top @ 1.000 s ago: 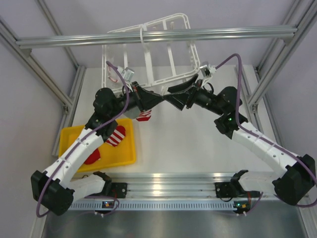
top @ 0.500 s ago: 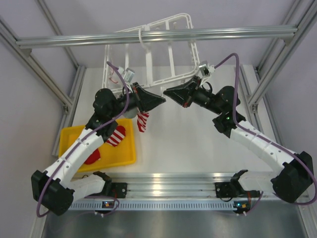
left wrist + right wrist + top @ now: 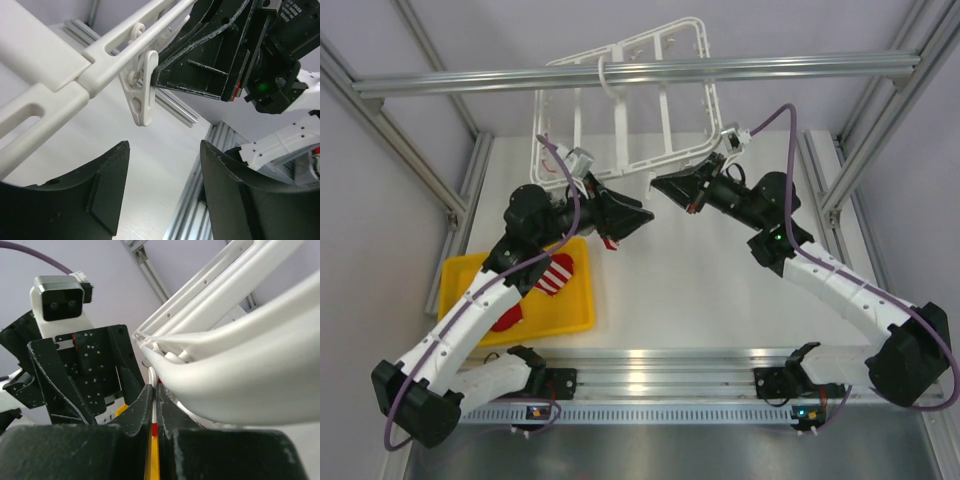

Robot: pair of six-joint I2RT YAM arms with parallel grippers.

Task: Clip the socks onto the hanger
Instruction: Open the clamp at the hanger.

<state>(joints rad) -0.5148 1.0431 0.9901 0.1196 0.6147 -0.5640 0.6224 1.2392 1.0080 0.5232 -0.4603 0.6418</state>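
The white hanger (image 3: 619, 125) hangs from the top rail, tilted. My left gripper (image 3: 642, 215) stands open below its near edge with nothing between its jaws (image 3: 165, 145). A bit of a red-and-white sock (image 3: 611, 241) shows just under that gripper; whether a clip holds it I cannot tell. One white clip (image 3: 141, 97) dangles from a hanger bar (image 3: 50, 75) with no sock in it. My right gripper (image 3: 655, 183) is shut, its tips (image 3: 157, 77) against that clip's side. From the right wrist, the shut jaws (image 3: 154, 386) sit under a hanger bar (image 3: 240, 365). Two more socks, striped (image 3: 556, 272) and red (image 3: 507, 316), lie in the tray.
A yellow tray (image 3: 460, 275) sits at the left on the table. An aluminium rail (image 3: 770, 68) crosses above the hanger, with slanted frame posts at both sides. Another rail (image 3: 660, 375) runs along the near edge by the arm bases.
My left gripper has opened. My right gripper has closed and drawn back slightly. The hanger has swung a little away.
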